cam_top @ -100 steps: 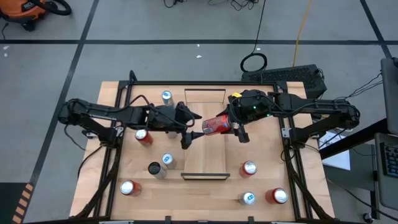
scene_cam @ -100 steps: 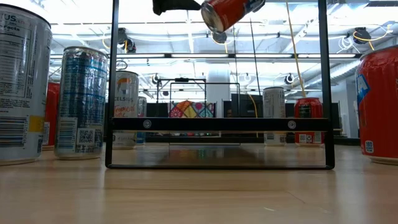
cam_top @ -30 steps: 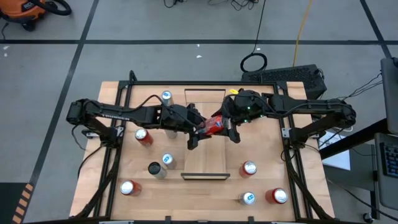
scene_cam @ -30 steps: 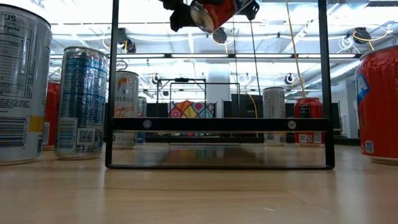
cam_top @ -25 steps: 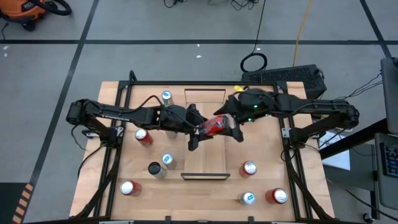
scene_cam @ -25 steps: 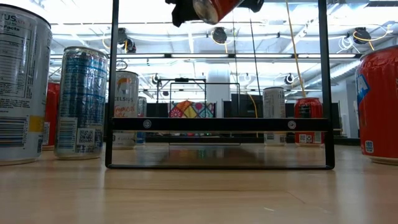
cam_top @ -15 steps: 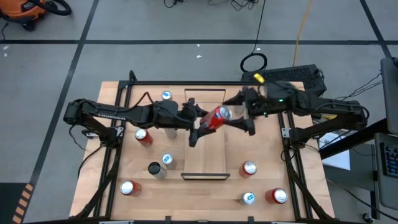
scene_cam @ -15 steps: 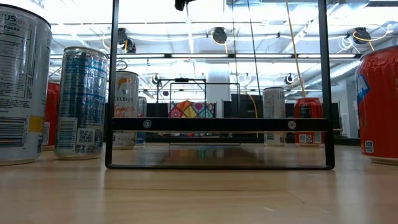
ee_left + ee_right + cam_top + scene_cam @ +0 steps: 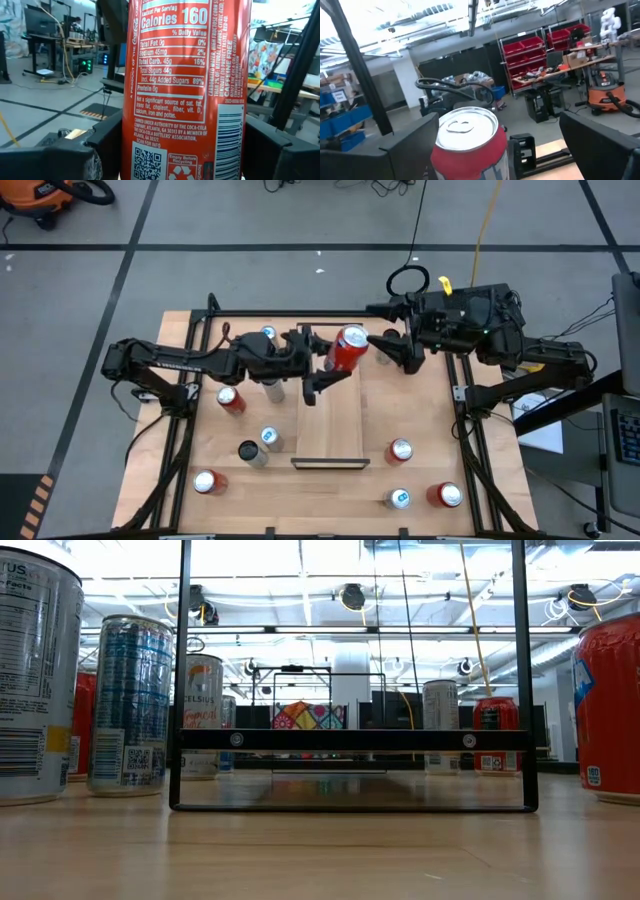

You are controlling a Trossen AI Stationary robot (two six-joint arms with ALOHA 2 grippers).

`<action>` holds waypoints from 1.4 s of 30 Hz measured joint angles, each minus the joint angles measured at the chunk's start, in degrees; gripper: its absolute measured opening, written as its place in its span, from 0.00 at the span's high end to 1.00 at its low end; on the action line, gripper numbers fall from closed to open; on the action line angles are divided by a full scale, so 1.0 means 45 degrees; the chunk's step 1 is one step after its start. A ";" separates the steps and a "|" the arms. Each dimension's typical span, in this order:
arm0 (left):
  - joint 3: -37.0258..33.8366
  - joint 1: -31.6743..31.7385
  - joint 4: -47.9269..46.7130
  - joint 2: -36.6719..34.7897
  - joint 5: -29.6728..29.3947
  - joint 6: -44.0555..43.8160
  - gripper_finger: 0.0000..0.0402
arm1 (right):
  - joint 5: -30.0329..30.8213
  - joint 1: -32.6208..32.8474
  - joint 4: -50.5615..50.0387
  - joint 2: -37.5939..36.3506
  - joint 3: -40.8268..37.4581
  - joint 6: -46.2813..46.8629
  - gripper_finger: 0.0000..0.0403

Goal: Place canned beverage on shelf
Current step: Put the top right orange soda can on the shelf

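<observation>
Nearest you on the surface [image 9: 420, 430], loose cans stand either side of the shelf [image 9: 330, 415], which runs near to far down the middle. Above the shelf's far end, your left gripper [image 9: 322, 366] has its fingers closed around the red cola can [image 9: 349, 348], holding it upright in the air. Just right of the can, your right gripper [image 9: 392, 348] hangs with fingers spread wide, gripping nothing.
</observation>
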 joint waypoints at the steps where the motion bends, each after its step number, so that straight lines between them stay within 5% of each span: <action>1: 0.0000 0.0027 0.0085 0.0004 -0.0013 -0.0005 0.28 | 0.0005 0.0000 0.0062 0.0023 0.0000 0.0000 0.03; 27: 0.0000 0.0218 0.0317 0.0014 -0.0383 0.0116 0.28 | -0.0006 0.0672 0.0264 0.0976 -0.0005 -0.0296 0.03; 42: 0.0000 0.0227 0.0317 0.0019 -0.0436 0.0097 0.28 | -0.0014 0.0670 0.0375 0.0976 -0.0005 -0.0442 0.13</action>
